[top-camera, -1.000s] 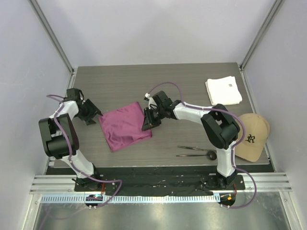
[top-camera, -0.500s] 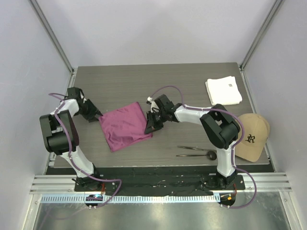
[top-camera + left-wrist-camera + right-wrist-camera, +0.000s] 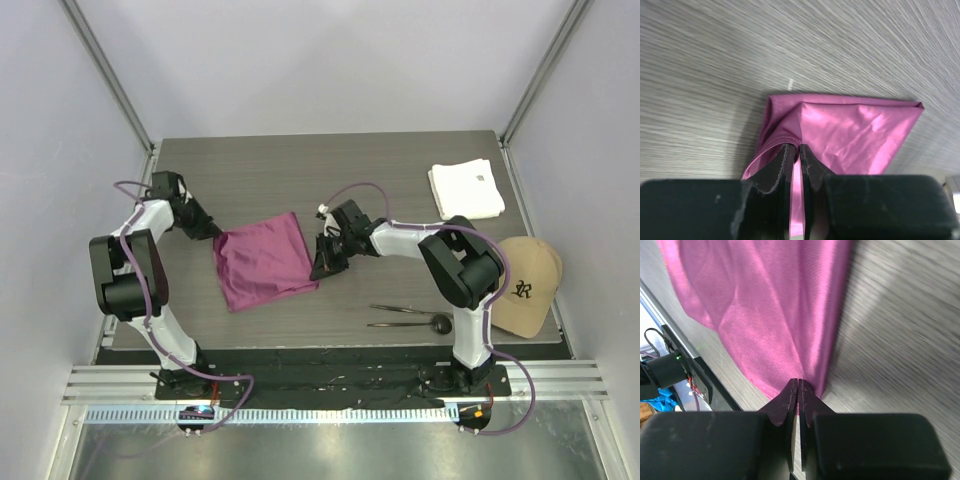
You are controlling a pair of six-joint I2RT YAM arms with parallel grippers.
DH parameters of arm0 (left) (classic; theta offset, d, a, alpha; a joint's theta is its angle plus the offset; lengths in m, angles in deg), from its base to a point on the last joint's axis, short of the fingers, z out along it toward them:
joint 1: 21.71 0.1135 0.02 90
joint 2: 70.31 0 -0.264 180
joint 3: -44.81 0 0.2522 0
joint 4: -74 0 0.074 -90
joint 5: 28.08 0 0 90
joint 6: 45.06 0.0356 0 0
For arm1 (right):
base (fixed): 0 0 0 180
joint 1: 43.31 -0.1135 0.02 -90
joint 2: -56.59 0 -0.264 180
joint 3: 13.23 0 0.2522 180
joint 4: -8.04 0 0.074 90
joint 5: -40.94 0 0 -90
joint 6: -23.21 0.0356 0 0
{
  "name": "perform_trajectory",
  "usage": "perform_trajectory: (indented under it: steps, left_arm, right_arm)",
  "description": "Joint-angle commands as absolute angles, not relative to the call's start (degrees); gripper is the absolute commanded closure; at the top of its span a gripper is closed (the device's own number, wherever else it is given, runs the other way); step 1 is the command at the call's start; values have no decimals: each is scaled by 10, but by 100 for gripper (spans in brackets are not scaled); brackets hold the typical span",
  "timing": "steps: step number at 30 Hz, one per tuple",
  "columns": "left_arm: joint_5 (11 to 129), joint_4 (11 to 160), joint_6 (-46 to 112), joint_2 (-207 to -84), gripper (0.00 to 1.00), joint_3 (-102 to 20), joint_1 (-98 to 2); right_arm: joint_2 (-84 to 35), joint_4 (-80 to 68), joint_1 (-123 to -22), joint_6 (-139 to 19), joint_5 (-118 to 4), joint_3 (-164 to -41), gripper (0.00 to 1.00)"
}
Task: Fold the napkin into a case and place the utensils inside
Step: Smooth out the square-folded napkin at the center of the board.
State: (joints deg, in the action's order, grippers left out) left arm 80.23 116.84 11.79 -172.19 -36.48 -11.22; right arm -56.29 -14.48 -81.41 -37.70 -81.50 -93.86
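The magenta-purple napkin (image 3: 262,260) lies folded on the dark table. My left gripper (image 3: 211,234) is at its far left corner, shut on the hem. In the left wrist view the napkin (image 3: 850,127) spreads ahead of the left gripper (image 3: 799,146), with cloth pinched between the tips. My right gripper (image 3: 320,268) is at the near right corner. The right wrist view shows the right gripper (image 3: 798,381) shut on the napkin (image 3: 765,305), whose fabric pulls into creases toward the tips. The utensils (image 3: 410,316), two thin dark pieces, lie side by side near the front right.
A folded white cloth (image 3: 466,190) lies at the back right of the table. A tan cap (image 3: 525,285) rests at the right edge. The table's front edge (image 3: 700,375) runs close beside the napkin's near side.
My left gripper has closed on the napkin's left corner and moved slightly right and back. My right gripper has closed on the right corner, drifting a little right.
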Motion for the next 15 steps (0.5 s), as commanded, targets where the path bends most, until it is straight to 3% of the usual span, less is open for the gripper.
perform_trajectory:
  steps: [1,4,7,11,12,15]
  left_arm:
    - [822,1148,104,-1713,88,-394,-126]
    - [821,1152,103,-1713,89,-396,-130]
    - [802,1161,102,-1710,83,-396,-131]
    - [777,1173,107,-1700,56,-398,-130]
    - [768,1184,116,-1697,47,-401,-129]
    - [721,1207,137,-1686,34,-413,-129]
  right_arm:
    - [-533,-124,-811,-372,-806,-926,92]
    - [-527,-127,-807,-384,-783,-942,92]
    - [-544,-156,-800,-414,-747,-1014,86]
    - [-591,-228,-800,-456,-672,-1125,59]
    - [-599,-232,-800,-461,-664,-1143,56]
    - [-629,-247,-797,-487,-642,-1206,47]
